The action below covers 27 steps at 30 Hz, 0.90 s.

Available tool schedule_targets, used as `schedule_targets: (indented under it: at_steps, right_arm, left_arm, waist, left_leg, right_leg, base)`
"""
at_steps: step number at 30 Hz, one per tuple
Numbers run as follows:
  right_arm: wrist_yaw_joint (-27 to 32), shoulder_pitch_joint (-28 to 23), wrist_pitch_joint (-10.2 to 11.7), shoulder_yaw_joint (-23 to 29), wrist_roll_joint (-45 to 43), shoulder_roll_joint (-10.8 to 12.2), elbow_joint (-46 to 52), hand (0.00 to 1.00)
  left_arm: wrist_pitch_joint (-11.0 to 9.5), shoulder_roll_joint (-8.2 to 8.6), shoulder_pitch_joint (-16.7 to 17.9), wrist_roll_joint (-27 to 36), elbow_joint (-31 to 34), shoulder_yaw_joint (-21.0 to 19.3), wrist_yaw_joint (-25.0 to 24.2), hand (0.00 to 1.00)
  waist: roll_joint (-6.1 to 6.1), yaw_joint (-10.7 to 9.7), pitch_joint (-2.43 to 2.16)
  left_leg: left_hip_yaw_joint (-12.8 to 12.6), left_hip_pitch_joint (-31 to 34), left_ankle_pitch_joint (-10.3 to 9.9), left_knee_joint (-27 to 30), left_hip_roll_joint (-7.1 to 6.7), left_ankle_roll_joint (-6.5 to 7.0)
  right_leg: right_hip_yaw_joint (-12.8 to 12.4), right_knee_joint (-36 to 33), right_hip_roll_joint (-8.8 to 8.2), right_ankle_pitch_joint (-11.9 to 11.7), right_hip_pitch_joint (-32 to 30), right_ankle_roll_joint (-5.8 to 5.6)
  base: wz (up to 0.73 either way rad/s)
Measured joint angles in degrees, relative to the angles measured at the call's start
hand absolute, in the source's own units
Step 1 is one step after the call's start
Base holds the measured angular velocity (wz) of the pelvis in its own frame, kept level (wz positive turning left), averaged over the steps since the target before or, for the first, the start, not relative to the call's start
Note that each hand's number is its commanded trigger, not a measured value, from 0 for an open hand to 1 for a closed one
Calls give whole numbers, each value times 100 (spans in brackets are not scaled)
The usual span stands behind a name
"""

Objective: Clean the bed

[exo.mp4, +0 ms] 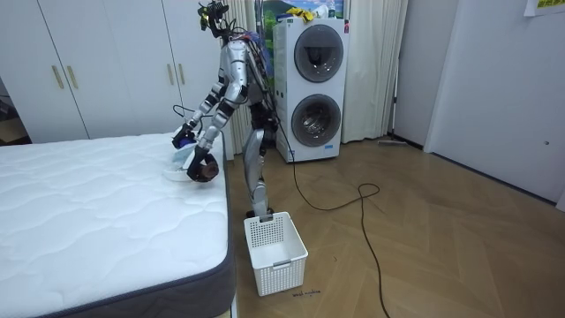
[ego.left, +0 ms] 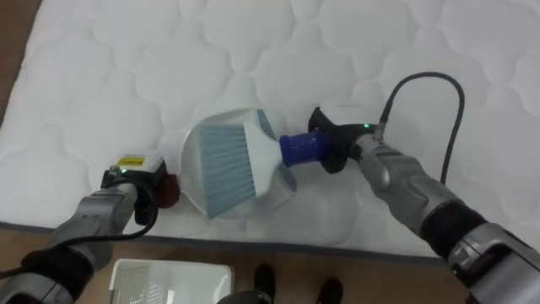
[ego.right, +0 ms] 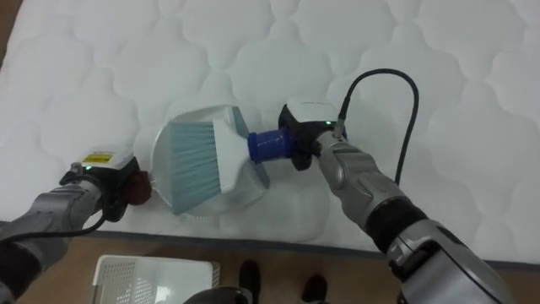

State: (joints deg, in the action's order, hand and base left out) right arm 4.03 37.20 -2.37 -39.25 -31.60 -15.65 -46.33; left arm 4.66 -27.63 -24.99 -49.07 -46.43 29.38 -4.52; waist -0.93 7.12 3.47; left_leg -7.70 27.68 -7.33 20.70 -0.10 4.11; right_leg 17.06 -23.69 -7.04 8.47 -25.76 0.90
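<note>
While the robot stands bent over the long side of the bed (ego.left: 126,67), both arms reach out across the white quilted mattress close to its near edge. The right hand (ego.left: 336,143) is curled round the blue handle of a brush (ego.left: 224,169), which lies level and points left, its pale blue bristles spread over the mouth of a whitish dustpan (ego.left: 192,169). The dustpan rests on the mattress just beside the near edge, its open side toward the far right and a dark red handle sticking out at its left. The left hand (ego.left: 135,181) is closed on that red handle, the back of the hand turned up, so the fingers themselves are mostly hidden beneath it. No crumbs or dirt can be made out on the mattress around the pan. On the wooden floor (exo.mp4: 441,230) by the robot's feet, right against the bed's side, stands a white slatted basket (exo.mp4: 275,252). In the room view two stacked washing machines (exo.mp4: 318,88) stand behind the robot, and white wardrobe doors (exo.mp4: 106,71) line the wall beyond the bed.
</note>
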Motion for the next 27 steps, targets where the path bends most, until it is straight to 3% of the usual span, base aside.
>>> schedule_targets:
  at_steps: [8, 17, 24, 25, 26, 27]
  right_arm:
    - [2, -27, 47, 14, 3, -63, 112, 100]
    - [88, -249, 230, 36, 88, -501, 271, 100]
    - [344, -951, 281, 855, 451, -510, 236, 100]
    - [388, -1038, 285, 984, 479, -509, 236, 75]
    - [439, -1099, 284, 1049, 543, -509, 236, 69]
    - [570, -1253, 282, 1173, 733, -505, 229, 49]
  left_arm:
    - [-2, 9, 107, -3, 16, -8, 48, 100]
    - [-97, 7, 118, -25, 17, -26, 193, 100]
    - [-95, 15, 415, -65, 70, -232, 284, 100]
    - [-76, 12, 494, -68, 101, -297, 279, 100]
    - [-51, 12, 551, -66, 147, -316, 277, 100]
    - [-1, 14, 687, -65, 246, -349, 278, 100]
  waist:
    - [16, -47, -10]
    - [27, -60, -18]
    - [56, -193, -43]
    - [56, -235, -55]
    - [57, -262, -59]
    - [54, -309, -81]
  left_leg:
    - [-23, -24, 5, 9, -50, 8]
    - [-17, -43, 7, 84, -61, 13]
    - [-15, -316, -5, 79, -59, 32]
    - [-13, -332, -5, 91, -58, 32]
    - [-8, -361, -5, 91, -57, 32]
    - [7, -450, -5, 60, -53, 32]
  right_leg:
    - [-105, -128, -49, 116, -45, 4]
    - [-128, -228, -76, 119, -29, -2]
    - [-121, -84, -56, 161, 285, -12]
    - [-118, -80, -55, 159, 311, -13]
    - [-114, -63, -51, 155, 348, -14]
    - [-105, 11, -29, 138, 469, -23]
  base:
    - [1]
    - [0]
    - [0]
    - [0]
    - [0]
    - [0]
